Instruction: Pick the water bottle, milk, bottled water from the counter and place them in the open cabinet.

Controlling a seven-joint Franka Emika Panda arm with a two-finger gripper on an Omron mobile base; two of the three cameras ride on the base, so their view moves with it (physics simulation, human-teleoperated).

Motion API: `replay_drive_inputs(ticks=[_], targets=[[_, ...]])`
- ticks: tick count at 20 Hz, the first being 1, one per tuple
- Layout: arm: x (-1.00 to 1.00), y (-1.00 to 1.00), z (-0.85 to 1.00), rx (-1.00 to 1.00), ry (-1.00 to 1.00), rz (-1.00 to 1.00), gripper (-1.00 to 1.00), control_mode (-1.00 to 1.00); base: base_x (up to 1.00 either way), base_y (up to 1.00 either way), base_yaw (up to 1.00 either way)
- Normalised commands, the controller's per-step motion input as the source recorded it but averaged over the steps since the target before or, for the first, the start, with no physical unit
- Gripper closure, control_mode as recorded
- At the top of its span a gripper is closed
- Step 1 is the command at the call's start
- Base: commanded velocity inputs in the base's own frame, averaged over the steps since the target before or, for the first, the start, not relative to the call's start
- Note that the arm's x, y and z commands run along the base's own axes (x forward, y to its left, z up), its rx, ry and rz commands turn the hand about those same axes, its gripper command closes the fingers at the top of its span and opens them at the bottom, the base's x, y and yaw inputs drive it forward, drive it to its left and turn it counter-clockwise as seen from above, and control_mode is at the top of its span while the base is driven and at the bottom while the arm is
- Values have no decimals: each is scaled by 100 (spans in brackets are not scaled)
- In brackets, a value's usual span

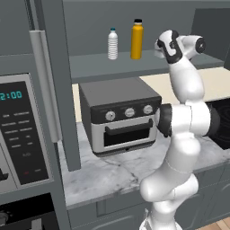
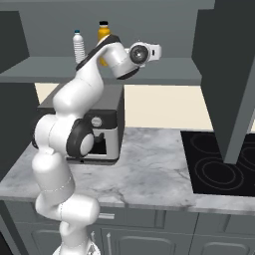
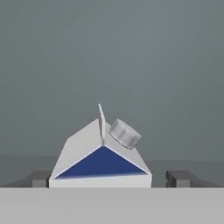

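The jaws [image 3: 107,178] stand wide apart, one dark fingertip [image 3: 40,178] on each side of the milk [image 3: 101,155], with a gap showing between each tip and the carton, so nothing is gripped; the milk's gabled top with its blue triangle and grey round cap sits between them in the hand view, against the grey back wall of the open cabinet [image 1: 134,67]; on that cabinet's shelf the bottled water [image 1: 112,44] and the water bottle [image 1: 137,39] stand upright, just beside each other, left of the raised arm; below the shelf a grey toaster oven [image 1: 121,117] sits on the marble desk [image 2: 149,164]; a black cooktop [image 2: 219,169] lies at the desk's right.
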Motion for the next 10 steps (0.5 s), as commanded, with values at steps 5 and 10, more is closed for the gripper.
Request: replay_drive_inputs(ticks=[5,10], targets=[[-54,0,12,0,0,0,-100,-100,0,0,0],[-58,2,9,0,0,0,-100,-100,0,0,0]])
